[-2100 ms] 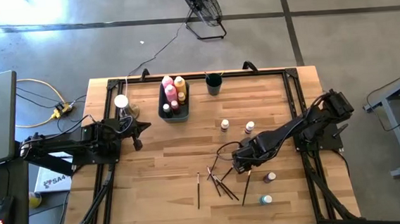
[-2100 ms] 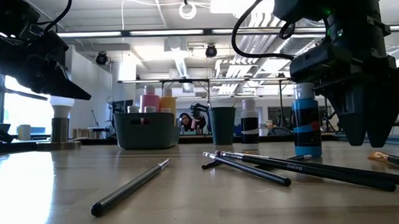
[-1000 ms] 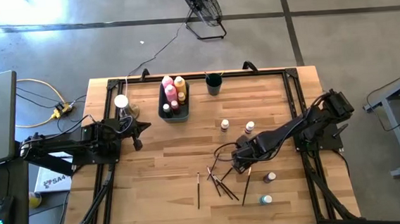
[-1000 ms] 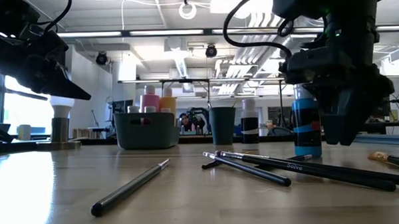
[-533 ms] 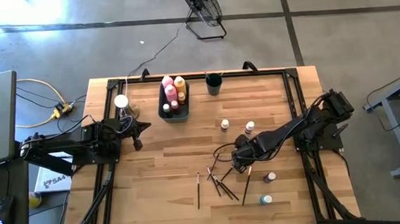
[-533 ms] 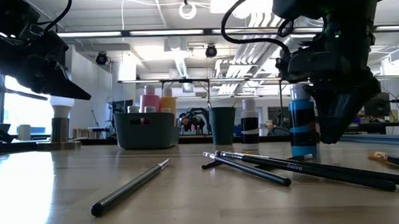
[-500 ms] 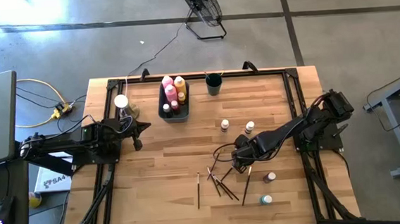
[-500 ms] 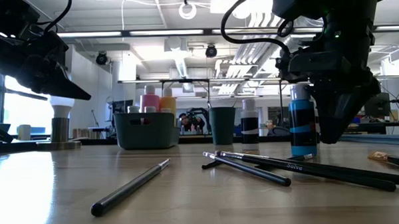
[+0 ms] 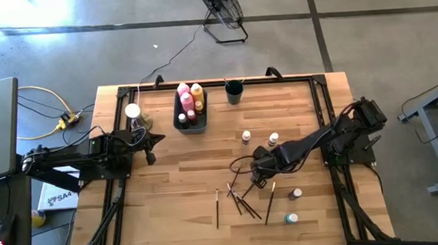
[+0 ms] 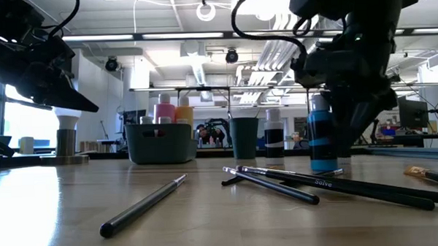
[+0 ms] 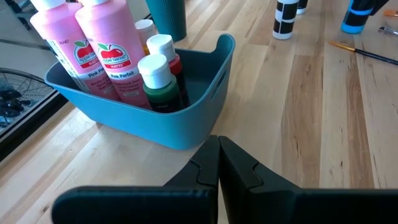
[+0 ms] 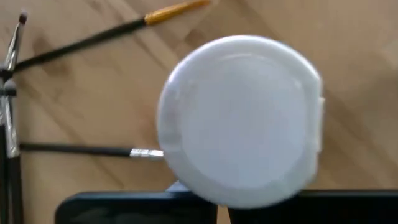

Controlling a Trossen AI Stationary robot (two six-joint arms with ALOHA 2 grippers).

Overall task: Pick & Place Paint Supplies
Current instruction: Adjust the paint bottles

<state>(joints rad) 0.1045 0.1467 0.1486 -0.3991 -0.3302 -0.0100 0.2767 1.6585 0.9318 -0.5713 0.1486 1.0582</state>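
So you have a pale wood table point(image 9: 198, 159) on a grey concrete floor, with a black fan point(image 9: 222, 6) on the floor past the far edge; the low view looks into a big bright room with white pipes on the ceiling. Your right gripper point(image 10: 351, 129) sits near the middle of the table, jaws closed on nothing beside a blue paint bottle point(image 10: 322, 137), whose round white cap point(image 12: 239, 118) fills the right wrist view; a second ago those jaws were wide, and the bottle has slid a little toward the left arm's side. Dark paintbrushes point(image 9: 244, 202) lie just beside it. Your left gripper point(image 11: 219, 163) waits with jaws closed on nothing, near the blue bin point(image 11: 199, 87) that holds the pink bottles point(image 11: 109, 43).
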